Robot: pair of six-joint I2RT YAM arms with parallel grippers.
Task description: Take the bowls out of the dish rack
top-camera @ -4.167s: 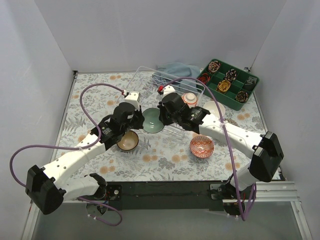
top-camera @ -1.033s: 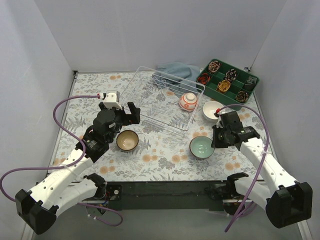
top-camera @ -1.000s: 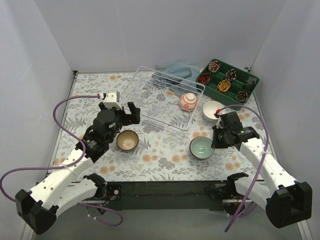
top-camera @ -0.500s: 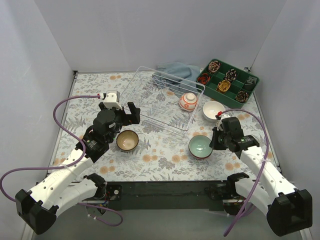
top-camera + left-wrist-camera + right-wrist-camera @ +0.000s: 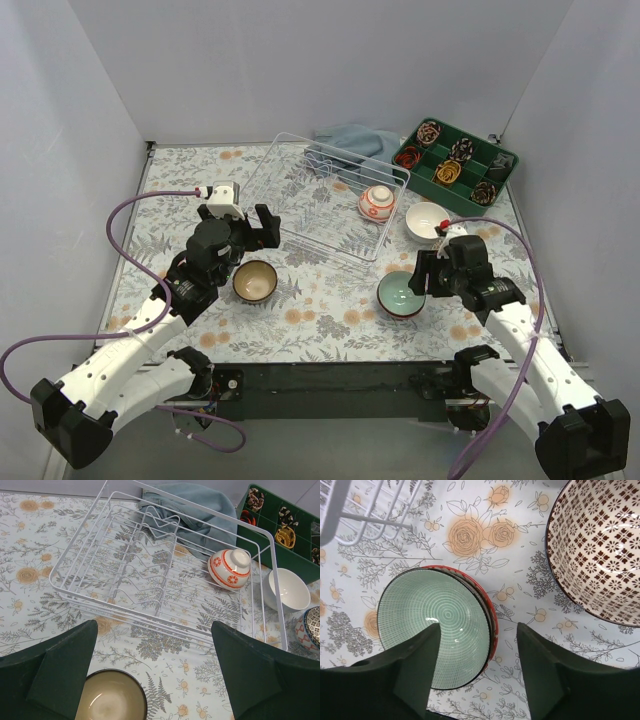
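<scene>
The only bowl in the rack (image 5: 300,195) is the striped bowl (image 5: 377,203), in the far right corner of the wire basket. It is tipped over with its foot uppermost, so its axis slants rather than standing upright. From the right gripper (image 5: 422,283) it lies farther from the bases and a little to the left. From the left gripper (image 5: 154,630) it lies well off to the right, across the whole rack floor. The right arm looks the nearer, and I judge the pick falls to it. That gripper hangs over the green bowl (image 5: 400,294) with its jaws parted and gripping nothing; the bowl rests nested in a red bowl (image 5: 490,615) on the tabletop (image 5: 330,300). The left gripper is spread wide and empty above the rack's near rail, with the tan bowl (image 5: 255,281) just below it. Room is tight on the right, where the white bowl (image 5: 426,219) sits just outside the rack's end wire, near the striped bowl. A reach from above, between the tines, seems the safest. Bare floral tabletop shows between the tan and green bowls for setting it down.
</scene>
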